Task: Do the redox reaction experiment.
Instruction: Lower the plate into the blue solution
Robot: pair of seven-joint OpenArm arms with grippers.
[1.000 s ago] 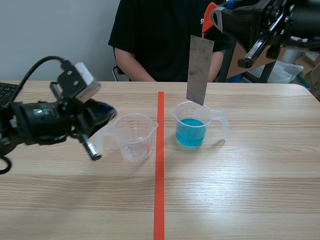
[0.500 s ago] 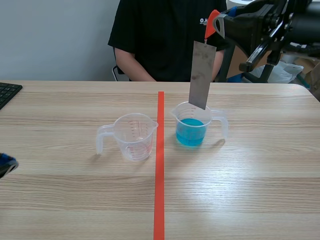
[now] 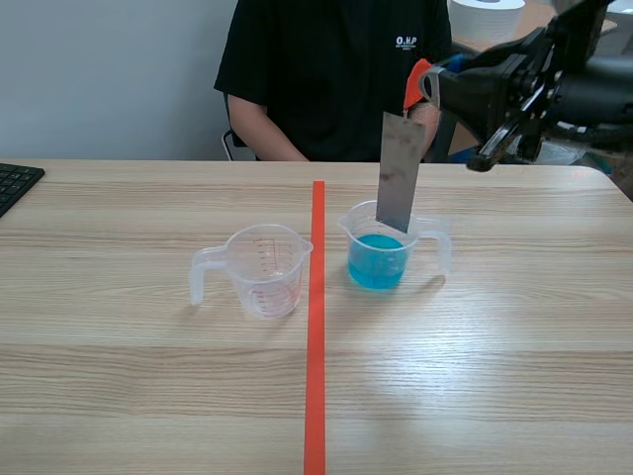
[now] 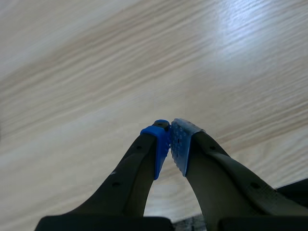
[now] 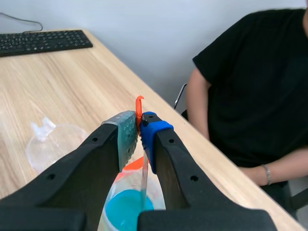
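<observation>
Metal strip (image 3: 398, 170): upright over measuring cup of blue solution (image 3: 381, 259), lower end inside its mouth, seemingly just short of liquid; right gripper (image 5: 139, 127) above that cup, pinching strip's orange tab (image 3: 416, 81); left gripper (image 4: 169, 142) pressed together on nothing, over table (image 4: 96, 72); judged progress: solution ready, strip poised; remaining: immersion, wait, lift-out; empty measuring cup (image 3: 262, 269) beside blue cup, across tape line (image 3: 316, 327); person (image 3: 326, 69) seated behind it; keyboard (image 3: 15, 183) well off past empty cup; descent path unobstructed
</observation>
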